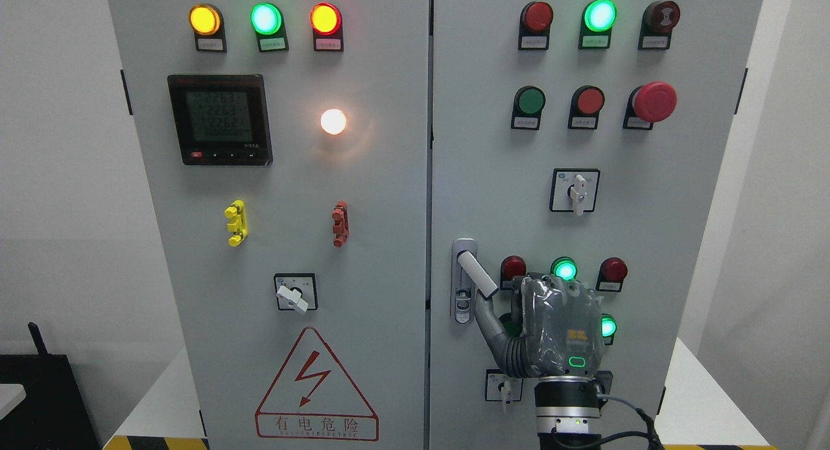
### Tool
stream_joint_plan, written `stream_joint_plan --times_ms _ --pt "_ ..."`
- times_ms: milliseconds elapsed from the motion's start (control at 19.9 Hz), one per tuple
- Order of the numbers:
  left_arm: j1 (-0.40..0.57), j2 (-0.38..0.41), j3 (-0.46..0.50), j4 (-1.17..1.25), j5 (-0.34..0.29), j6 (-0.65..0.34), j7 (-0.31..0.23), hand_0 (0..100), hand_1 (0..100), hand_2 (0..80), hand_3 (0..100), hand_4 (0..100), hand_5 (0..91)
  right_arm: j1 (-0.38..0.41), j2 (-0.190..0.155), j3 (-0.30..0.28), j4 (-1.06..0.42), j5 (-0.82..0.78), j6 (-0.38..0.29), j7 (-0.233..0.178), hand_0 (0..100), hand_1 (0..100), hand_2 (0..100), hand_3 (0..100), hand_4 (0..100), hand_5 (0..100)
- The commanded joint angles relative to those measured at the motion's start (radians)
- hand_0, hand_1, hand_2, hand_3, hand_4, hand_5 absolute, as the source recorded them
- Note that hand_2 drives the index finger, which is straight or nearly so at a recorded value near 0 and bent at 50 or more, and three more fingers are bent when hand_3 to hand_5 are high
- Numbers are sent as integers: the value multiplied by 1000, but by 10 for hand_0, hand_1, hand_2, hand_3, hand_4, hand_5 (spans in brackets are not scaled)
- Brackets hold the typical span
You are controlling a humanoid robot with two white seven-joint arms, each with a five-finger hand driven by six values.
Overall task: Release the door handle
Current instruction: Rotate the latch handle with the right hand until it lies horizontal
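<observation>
The door handle [464, 280] is a silver plate with a keyhole at the left edge of the right cabinet door. Its white lever [476, 275] is swung out and slants down to the right. My right hand [559, 325] comes up from the bottom edge, right of the middle, and its grey back faces the camera just right of the handle. The thumb [487, 321] is spread out to the left and its tip reaches the lower end of the lever. The other fingers point at the door, away from the lever, and hold nothing. No left arm shows.
The right door [681, 242] carries lamps, push buttons, a red mushroom button [653, 102] and a rotary switch [575, 190]; another small switch [503, 386] sits by my wrist. The left door has a meter [219, 119], lamps and a warning triangle [316, 388].
</observation>
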Motion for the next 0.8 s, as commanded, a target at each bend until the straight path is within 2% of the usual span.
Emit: stream_joint_plan --times_ms 0,753 --pt "-15 0 3 23 -29 0 0 120 389 0 0 0 0 -12 -2 -15 -1 0 -1 1 511 411 1000 1000 1000 968" --pt "-15 0 3 23 -28 0 0 120 389 0 0 0 0 -27 0 -23 -2 -2 -1 2 513 409 1000 1000 1000 969"
